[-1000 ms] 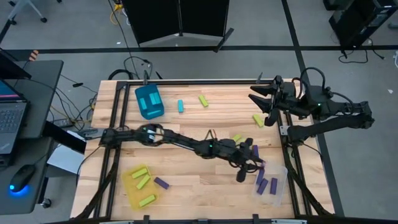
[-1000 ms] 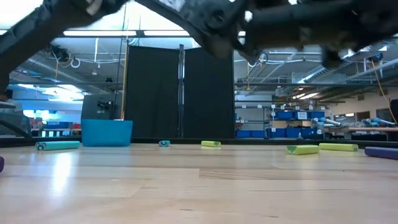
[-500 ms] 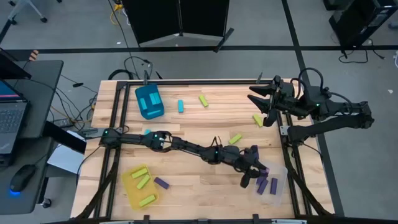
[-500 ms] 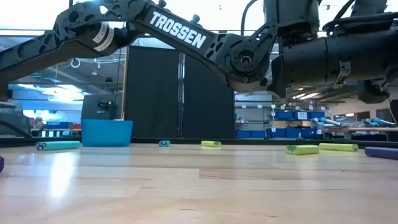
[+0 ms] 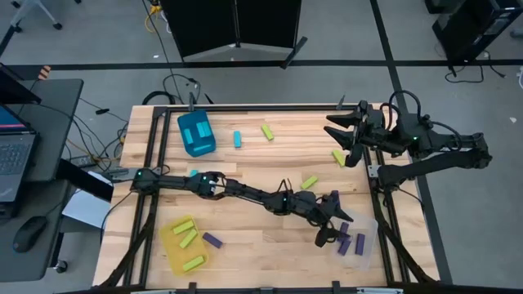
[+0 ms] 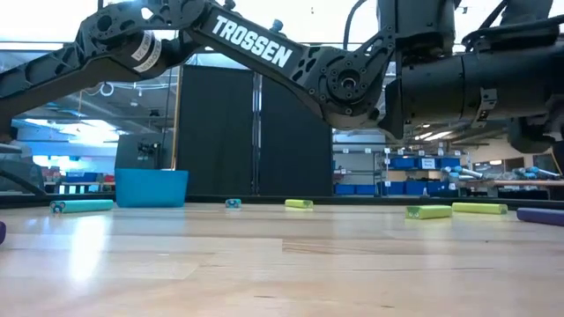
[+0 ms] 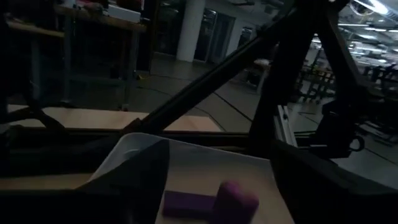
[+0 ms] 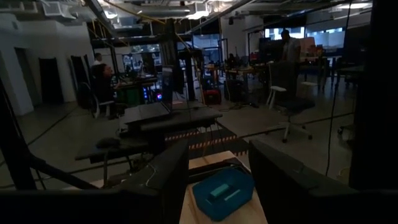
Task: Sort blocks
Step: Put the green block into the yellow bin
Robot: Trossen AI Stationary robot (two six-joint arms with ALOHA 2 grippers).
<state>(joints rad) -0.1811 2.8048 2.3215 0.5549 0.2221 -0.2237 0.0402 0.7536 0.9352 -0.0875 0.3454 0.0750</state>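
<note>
The left gripper (image 5: 327,231) hangs over the clear bin (image 5: 369,245) with fingers apart, holding nothing. Purple blocks (image 5: 353,242) lie inside that bin. The yellow bin (image 5: 170,252) holds lime blocks (image 5: 187,238); the teal bin (image 5: 196,133) holds cyan blocks (image 5: 201,128). The right gripper (image 5: 333,129) waits at the table's far right, fingers apart.

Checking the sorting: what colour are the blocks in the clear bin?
Purple blocks in the clear bin, best seen in the high view.

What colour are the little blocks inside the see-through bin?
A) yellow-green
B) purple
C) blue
B: in the high view the clear plastic square bin near the table's right front corner holds only small purple rectangular blocks, and the left wrist view also shows purple ones in it.
</note>
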